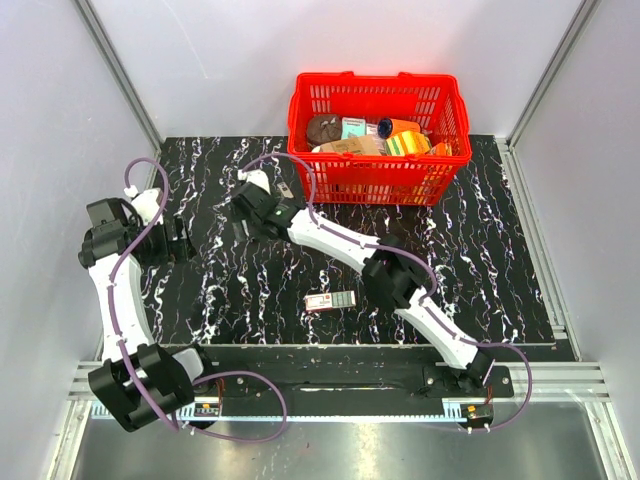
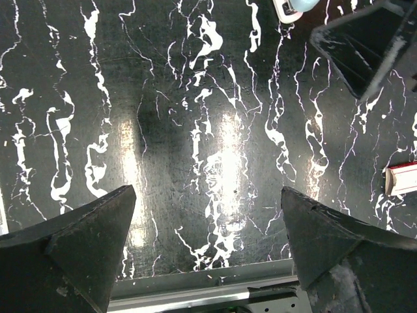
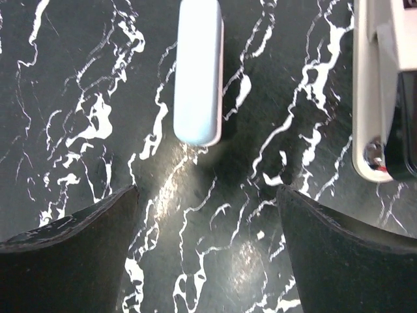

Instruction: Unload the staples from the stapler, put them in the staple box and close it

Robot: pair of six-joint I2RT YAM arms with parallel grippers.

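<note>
The left arm sits folded by the left edge of the table [image 2: 163,98], left gripper [image 2: 207,192] spread wide, holding nothing. The right arm reaches diagonally toward the red basket [image 1: 375,77] — right gripper [image 3: 207,189] spread too, above a pale blue pill-shaped object [image 3: 199,72] — with the stapler [image 3: 384,98] lying untouched just right of it.

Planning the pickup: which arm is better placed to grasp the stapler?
Right: the right tool, open, hangs beside the slim black-and-pale stapler; the left tool sits farther off.
</note>
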